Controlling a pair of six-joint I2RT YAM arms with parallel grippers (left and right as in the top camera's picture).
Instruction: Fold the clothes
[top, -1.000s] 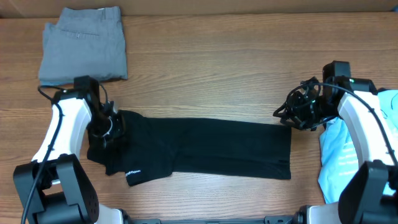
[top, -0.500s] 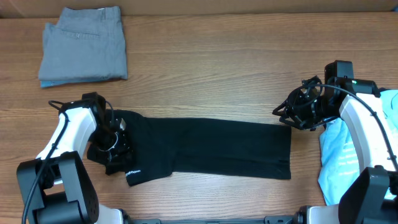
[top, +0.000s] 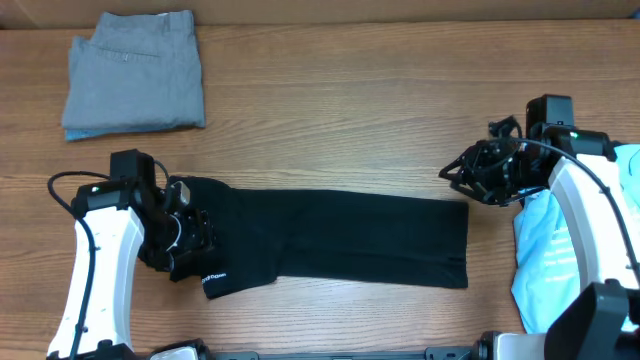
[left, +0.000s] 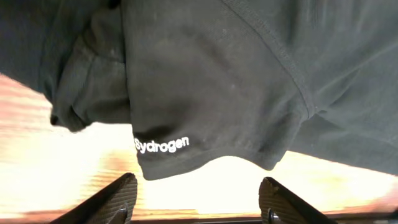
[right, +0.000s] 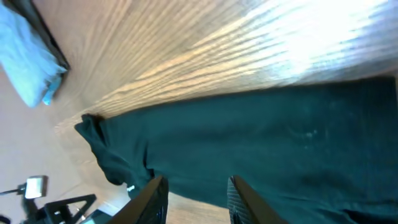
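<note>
The limp, light black shirt (top: 340, 238) lies banded across the bench (top: 350, 120). Left fingers (left: 115, 198) gape empty above its bunched left end, the likeliest hold. Right fingers (right: 152, 199) hover narrowly parted, empty.

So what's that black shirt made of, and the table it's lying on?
The black shirt looks like a soft, matte knit, perhaps cotton or a blend: it rumples and shows stitched seams and a printed white logo. The table looks like wood or wood-look laminate, with streaky grain and a slight sheen; which, I can't tell.
</note>
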